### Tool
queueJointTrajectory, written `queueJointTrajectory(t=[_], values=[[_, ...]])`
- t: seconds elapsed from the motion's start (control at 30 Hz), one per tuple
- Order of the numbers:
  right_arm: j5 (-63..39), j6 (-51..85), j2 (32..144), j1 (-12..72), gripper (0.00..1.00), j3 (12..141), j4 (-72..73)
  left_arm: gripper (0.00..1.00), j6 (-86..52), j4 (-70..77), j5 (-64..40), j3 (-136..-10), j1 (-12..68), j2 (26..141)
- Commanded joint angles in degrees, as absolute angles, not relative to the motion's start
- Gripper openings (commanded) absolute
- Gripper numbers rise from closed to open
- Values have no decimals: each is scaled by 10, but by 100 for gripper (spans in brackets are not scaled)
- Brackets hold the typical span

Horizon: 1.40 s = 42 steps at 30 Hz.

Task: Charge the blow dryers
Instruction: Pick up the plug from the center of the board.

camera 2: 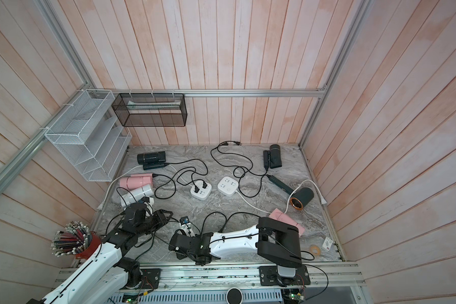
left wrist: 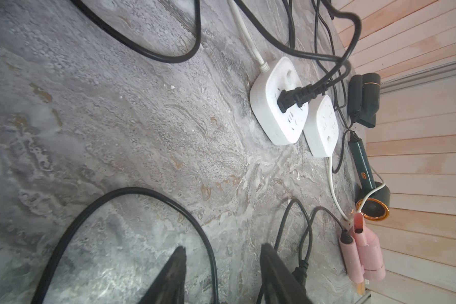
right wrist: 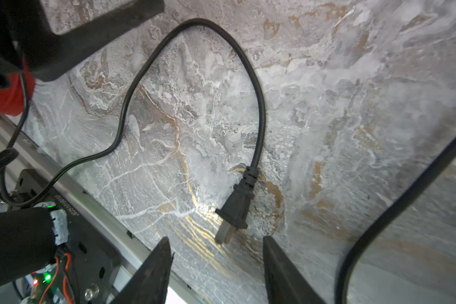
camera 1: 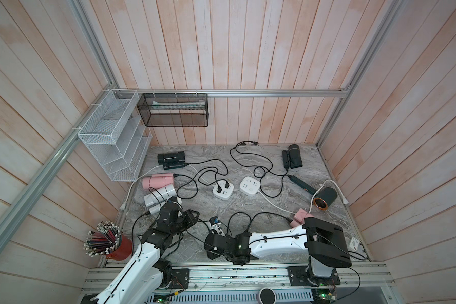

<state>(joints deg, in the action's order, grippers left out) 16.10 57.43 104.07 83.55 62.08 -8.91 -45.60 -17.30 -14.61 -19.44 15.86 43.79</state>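
Several blow dryers lie around the marble table: black [camera 1: 171, 158], pink [camera 1: 157, 182] and light grey [camera 1: 159, 196] at the left, and black [camera 1: 294, 156], dark green [camera 1: 324, 198] and pink [camera 1: 299, 218] at the right. Of the two white power strips, one [camera 1: 223, 190] holds two black plugs and the other [camera 1: 250, 185] holds none. My left gripper [left wrist: 223, 247] is open near the front left, with a black cord [left wrist: 211, 252] passing between its fingers untouched. My right gripper [right wrist: 216, 238] is open low over the table, and a loose black plug [right wrist: 236, 208] points its prongs at the gap.
A red cup of pencils [camera 1: 116, 246] stands at the front left corner. A white wire rack [camera 1: 113, 142] and a black mesh basket [camera 1: 173, 110] hang on the walls. Black cords loop across the middle. The metal rail [camera 1: 221, 273] runs along the front edge.
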Motion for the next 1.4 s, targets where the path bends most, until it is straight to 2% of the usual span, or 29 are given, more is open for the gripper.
queueJointTrajectory(t=[0.0,0.33,0.8,1.1,1.13,1.37], values=[[183,598,1064,838,55,650,-148,47,-467,-180,-136,-182,151,426],[191,599,1097,826,47,670,-158,46,-467,-169,-149,-171,147,416],[198,580,1129,820,44,700,-172,46,-471,-149,-158,-157,147,423],[215,566,1109,815,37,677,-148,46,-458,-124,-186,-152,147,440],[212,556,1101,813,31,668,-134,47,-451,-120,-189,-152,147,445],[208,526,1039,800,22,609,-87,47,-443,-84,-234,-145,146,450]])
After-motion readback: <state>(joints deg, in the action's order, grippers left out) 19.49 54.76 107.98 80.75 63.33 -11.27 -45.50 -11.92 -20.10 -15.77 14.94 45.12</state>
